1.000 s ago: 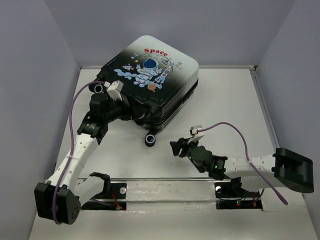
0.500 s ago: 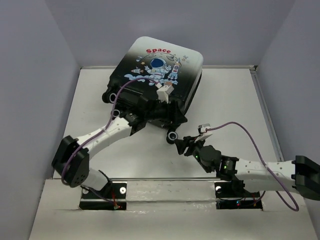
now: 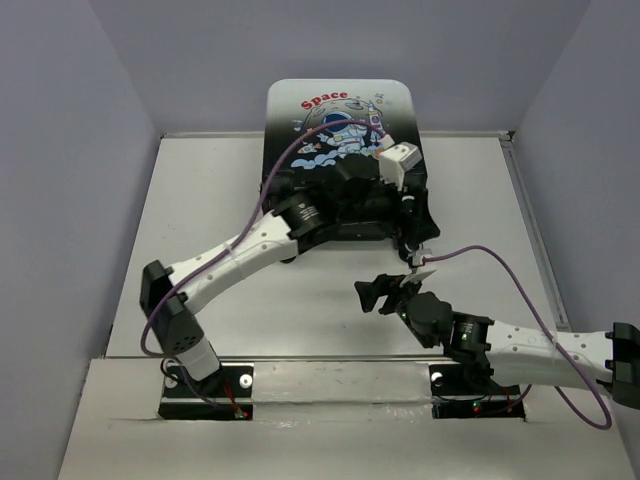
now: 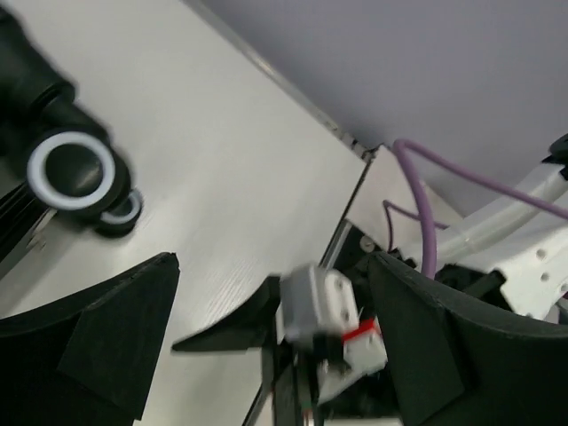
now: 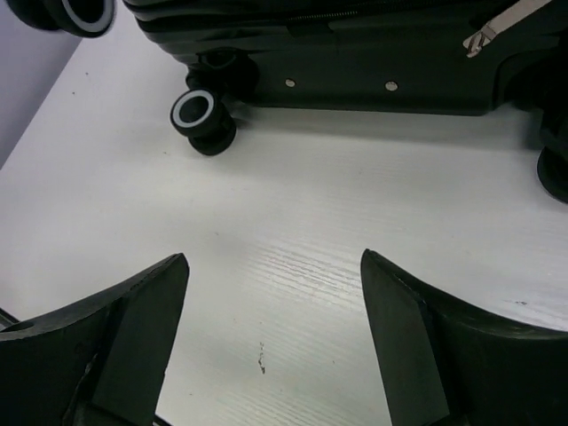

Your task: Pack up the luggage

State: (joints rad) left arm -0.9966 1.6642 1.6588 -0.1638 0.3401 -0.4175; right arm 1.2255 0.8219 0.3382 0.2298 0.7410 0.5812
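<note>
**Inspector:** Where did the suitcase stand?

**Assistant:** At the far middle of the table, printed face toward the overhead camera. Its far end was at the back rim. Whether it touched the back wall could not be told. The two shells lay shut together, and the wheeled end faced the arm bases.

**Inspector:** What room was there around it?

**Assistant:** Bare table lay to its left and right, out to the side walls. On the near side, a strip of bare table separated its black edge from the right gripper. One wheel stood on the table just below that edge. A zip pull hung toward the right.

**Inspector:** What was the state of the right gripper?

**Assistant:** Its fingers were spread wide, with nothing between them but white table. It sat low, pointing at the case.

**Inspector:** And the left?

**Assistant:** The left arm reached diagonally across to the near right part of the case and hid much of its near edge from above. The left gripper had its fingers wide apart and held nothing. Through the gap showed table and part of the other arm with a purple cable.

**Inspector:** And the surface?

**Assistant:** It was white with a faint grain and a few small marks. Lilac-grey walls closed three sides.
</note>
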